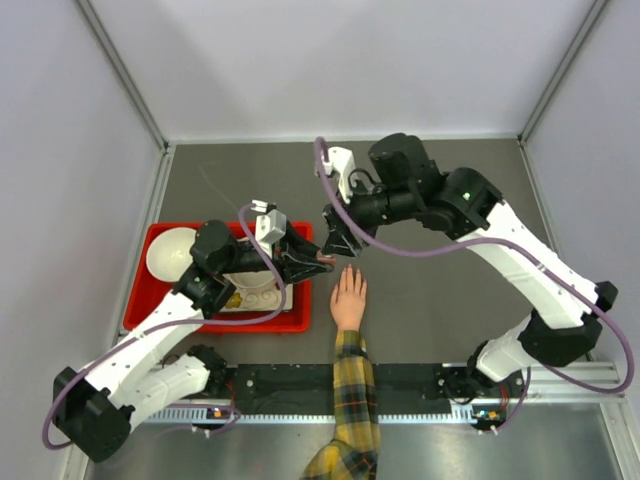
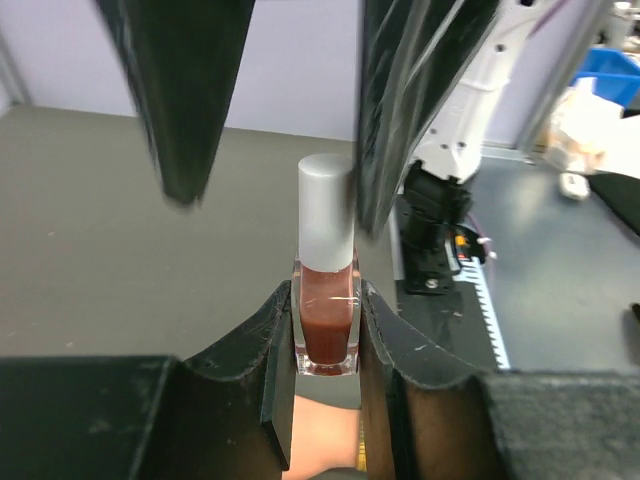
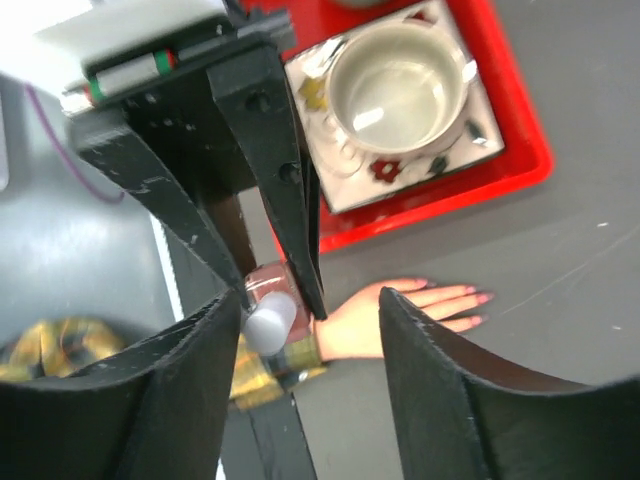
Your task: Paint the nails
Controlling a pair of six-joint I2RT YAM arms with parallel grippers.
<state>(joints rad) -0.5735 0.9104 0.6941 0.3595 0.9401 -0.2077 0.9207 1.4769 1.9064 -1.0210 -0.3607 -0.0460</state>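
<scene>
Left pincer (image 2: 325,305) first: shut tight on the glass body of a small polish bottle (image 2: 326,335), dark red inside, held upright off the worktop (image 1: 430,300). Right pincer (image 3: 310,300): spread wide, holding nothing, fingers down on either side of the bottle's silver cap (image 2: 326,210); contact with it impossible to judge.

Nails (image 3: 482,298) out on the human hand (image 1: 348,297), flat and palm down, midway along the worktop's near edge. Fingers pointing at the far edge, plaid sleeve (image 1: 352,400) crossing the near edge. Bottle just beyond the fingertips, slightly toward the left edge.

Handling, as a judgement: tiny, hard, smooth targets on soft living fingers, so no gripping and no pressing, only a light brush stroke. Bottle small, light, slick glass, probably brittle; best gripped low on the body, as now. Cap smooth and round, apt to slip; best taken squarely across its middle, then twisted.

Room: red tray (image 1: 140,305) with its white bowl (image 1: 170,252) against the left edge, close under the left arm, so little slack that way. Bare worktop toward the right edge and the far edge. Tightest spot just over the fingertips, both pincers crowded together there, with the hand directly below.
</scene>
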